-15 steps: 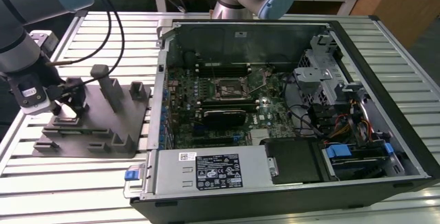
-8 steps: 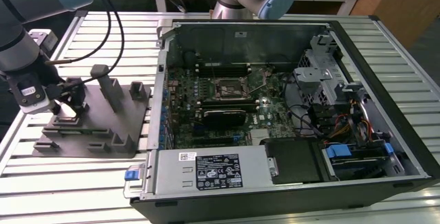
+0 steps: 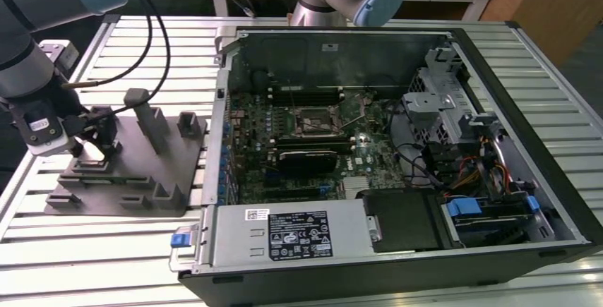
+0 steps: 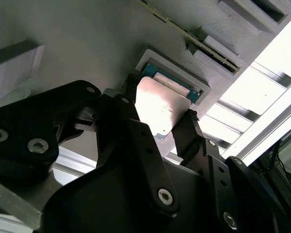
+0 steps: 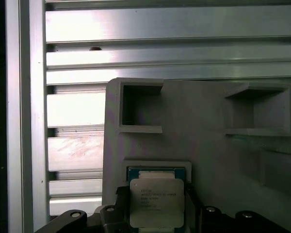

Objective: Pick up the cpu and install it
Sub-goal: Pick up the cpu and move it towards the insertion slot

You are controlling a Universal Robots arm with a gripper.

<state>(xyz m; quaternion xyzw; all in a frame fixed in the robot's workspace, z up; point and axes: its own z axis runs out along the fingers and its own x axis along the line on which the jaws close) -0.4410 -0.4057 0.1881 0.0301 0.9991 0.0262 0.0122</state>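
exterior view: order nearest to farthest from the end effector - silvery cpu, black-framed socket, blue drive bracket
From the end effector:
1. small flat square silvery-topped cpu, at its tips, over the grey fixture block, exterior view's left.
2. square black-framed motherboard socket, mid-case.
3. blue plastic drive bracket, case's far side, exterior view's right.

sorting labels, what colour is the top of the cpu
The cpu has a silvery-white metal top with a blue-green edge; it shows best in the first wrist view.

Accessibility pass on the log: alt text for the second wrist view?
The gripper grips the silvery cpu by two opposite edges, at a square recess of the grey fixture. A bright slatted table lies beyond.
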